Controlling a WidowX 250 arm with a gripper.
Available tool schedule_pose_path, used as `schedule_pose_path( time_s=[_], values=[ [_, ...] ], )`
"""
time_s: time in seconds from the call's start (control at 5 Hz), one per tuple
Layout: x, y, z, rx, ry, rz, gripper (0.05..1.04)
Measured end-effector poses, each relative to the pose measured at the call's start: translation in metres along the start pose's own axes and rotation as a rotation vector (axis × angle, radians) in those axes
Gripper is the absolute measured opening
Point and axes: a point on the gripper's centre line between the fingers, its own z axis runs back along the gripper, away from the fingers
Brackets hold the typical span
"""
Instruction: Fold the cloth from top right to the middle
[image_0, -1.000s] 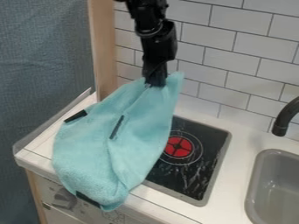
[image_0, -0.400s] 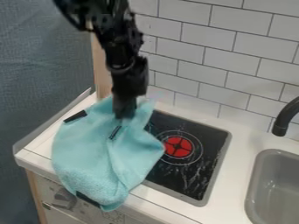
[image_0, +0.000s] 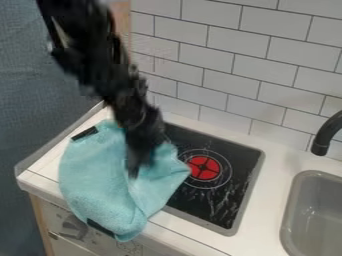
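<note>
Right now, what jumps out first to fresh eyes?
The turquoise cloth, bunched over the left of the stove, with the black gripper down at its middle. Then the bright red burner disc on the black cooktop, just right of the cloth.

white brick-shaped tiles (image_0: 257, 70) cover the wall behind the pale counter (image_0: 270, 187), beside a blue-grey fabric surface (image_0: 40, 100).

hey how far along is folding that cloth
Mostly done, it seems: the cloth is gathered inward at its upper right, with the red burner showing beside it. In hand: the end effector is at the cloth's middle. Left, probably: releasing any grip, then lifting away.
</note>
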Motion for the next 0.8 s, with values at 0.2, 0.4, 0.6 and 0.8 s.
schedule_pose_path(
  time_s=[0.2, 0.4, 0.6, 0.8],
  values=[
    [0.0, -0.003, -0.009, -0.003, -0.009, 0.008, 0.049],
    [-0.011, 0.001, -0.018, -0.016, 0.028, 0.067, 0.07],
    [-0.024, 0.005, -0.015, -0.042, 0.132, 0.15, 0.216],
    [-0.024, 0.001, -0.014, -0.064, 0.154, 0.152, 0.462]
  ],
)
